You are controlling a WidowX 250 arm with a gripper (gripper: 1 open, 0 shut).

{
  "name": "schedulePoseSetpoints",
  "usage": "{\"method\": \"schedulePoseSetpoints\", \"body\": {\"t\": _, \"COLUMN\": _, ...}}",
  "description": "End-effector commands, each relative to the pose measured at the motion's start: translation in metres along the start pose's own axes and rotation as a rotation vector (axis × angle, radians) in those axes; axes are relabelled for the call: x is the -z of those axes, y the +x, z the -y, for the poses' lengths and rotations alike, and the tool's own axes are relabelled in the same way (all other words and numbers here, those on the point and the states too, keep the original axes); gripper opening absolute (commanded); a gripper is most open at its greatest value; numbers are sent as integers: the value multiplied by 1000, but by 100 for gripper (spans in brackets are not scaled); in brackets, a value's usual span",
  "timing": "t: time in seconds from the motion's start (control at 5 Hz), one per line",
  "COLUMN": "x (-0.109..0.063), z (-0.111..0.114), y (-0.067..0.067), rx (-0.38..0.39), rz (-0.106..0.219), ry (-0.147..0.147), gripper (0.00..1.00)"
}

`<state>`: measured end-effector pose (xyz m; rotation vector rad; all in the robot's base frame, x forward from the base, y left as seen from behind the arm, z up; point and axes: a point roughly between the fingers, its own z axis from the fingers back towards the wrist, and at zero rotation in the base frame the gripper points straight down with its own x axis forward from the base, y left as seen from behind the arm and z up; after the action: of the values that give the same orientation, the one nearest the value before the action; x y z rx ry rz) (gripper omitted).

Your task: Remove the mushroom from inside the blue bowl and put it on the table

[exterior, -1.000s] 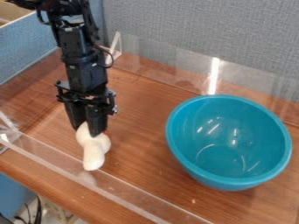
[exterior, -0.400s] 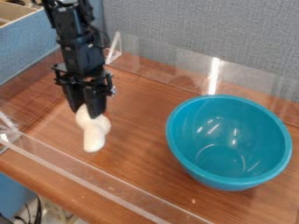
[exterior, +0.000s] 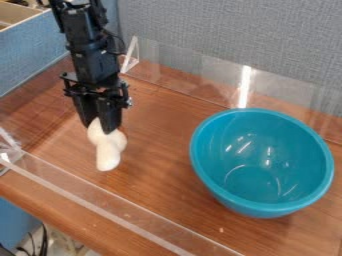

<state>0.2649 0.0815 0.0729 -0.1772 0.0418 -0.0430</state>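
Compared with a second ago, the arm has shifted a little toward the back of the table (exterior: 187, 110), and the cream object under it has moved along with it, so it now sits slightly farther from the front clear wall than before; over the last fraction of a second almost nothing has moved. That suggests the carry out of the bowl is done and only the release is left. On the left, the fingers (exterior: 103, 125) point straight down and are closed about as far as they go, pinching the top of the mushroom (exterior: 107, 152). Its thick cream stem shows below them, tilted a little; the wider, rounded cap is also visible, at and just below the fingertips. The lower end of the stem is at or just above the wood, but whether it really touches cannot be told from this view. To the right, well apart from the arm, the blue bowl (exterior: 262, 165) stands upright on the table, and nothing can be seen inside it, so the mushroom is clearly out of it and what remains is to let go
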Motion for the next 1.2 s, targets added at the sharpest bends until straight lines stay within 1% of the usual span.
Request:
{"method": "schedulePoseSetpoints", "body": {"t": 0.0, "x": -13, "z": -8, "y": 9, "rx": -11, "rz": 52, "ry": 24, "gripper": 0}}
{"method": "schedulePoseSetpoints", "body": {"t": 0.2, "x": -11, "z": -11, "y": 10, "rx": -14, "rz": 49, "ry": 21, "gripper": 0}}
{"method": "schedulePoseSetpoints", "body": {"t": 0.4, "x": -14, "z": -11, "y": 10, "rx": -20, "rz": 51, "ry": 18, "gripper": 100}}
{"method": "schedulePoseSetpoints", "body": {"t": 0.6, "x": -24, "z": -9, "y": 10, "rx": -24, "rz": 68, "ry": 19, "gripper": 100}}
{"method": "schedulePoseSetpoints", "body": {"t": 1.0, "x": -27, "z": -11, "y": 6, "rx": -40, "rz": 84, "ry": 24, "gripper": 100}}
